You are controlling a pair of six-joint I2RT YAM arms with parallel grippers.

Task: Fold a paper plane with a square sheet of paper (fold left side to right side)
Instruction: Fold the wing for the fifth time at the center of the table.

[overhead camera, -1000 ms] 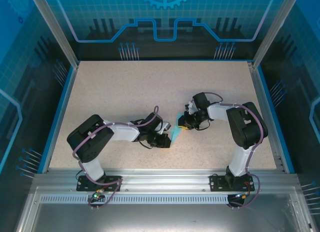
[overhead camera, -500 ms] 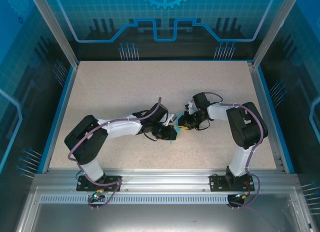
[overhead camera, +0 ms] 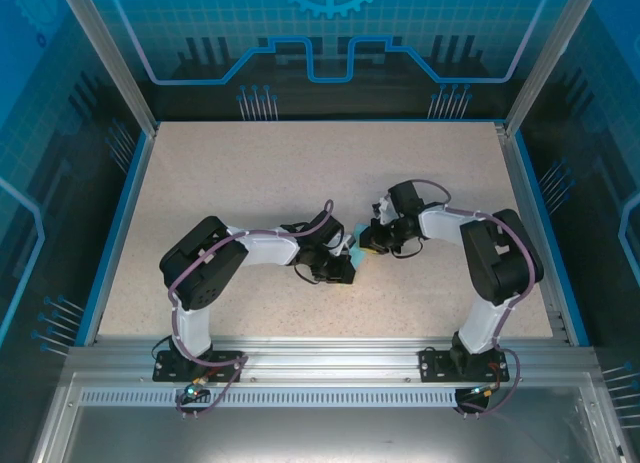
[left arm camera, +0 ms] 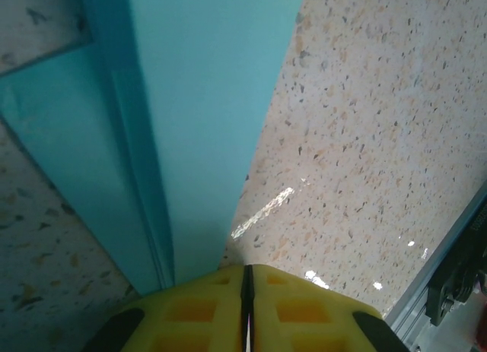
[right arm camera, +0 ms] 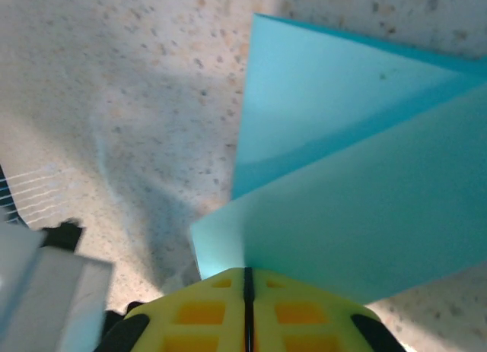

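Observation:
The light-blue sheet of paper point(overhead camera: 353, 251) lies creased near the table's middle, between the two grippers. My left gripper point(overhead camera: 346, 267) is at its near-left end. In the left wrist view the yellow jaws point(left arm camera: 247, 270) are shut, and the paper point(left arm camera: 205, 101) with its long ridge runs away from the tips. My right gripper point(overhead camera: 366, 245) is at its right side. Its jaws point(right arm camera: 247, 273) are nearly shut, tips against a raised flap of the paper point(right arm camera: 358, 207) that spreads to both sides of the seam. No paper shows between either pair of jaws.
The speckled tabletop point(overhead camera: 250, 183) has free room at the back and left. A blue rim point(overhead camera: 118, 228) and metal frame posts point(overhead camera: 105, 53) enclose it. The left arm's links point(overhead camera: 205, 268) lie low across the near-left area.
The left arm swung its elbow in and carried its gripper right to the paper's near end. The right gripper stayed in place and its jaws closed further.

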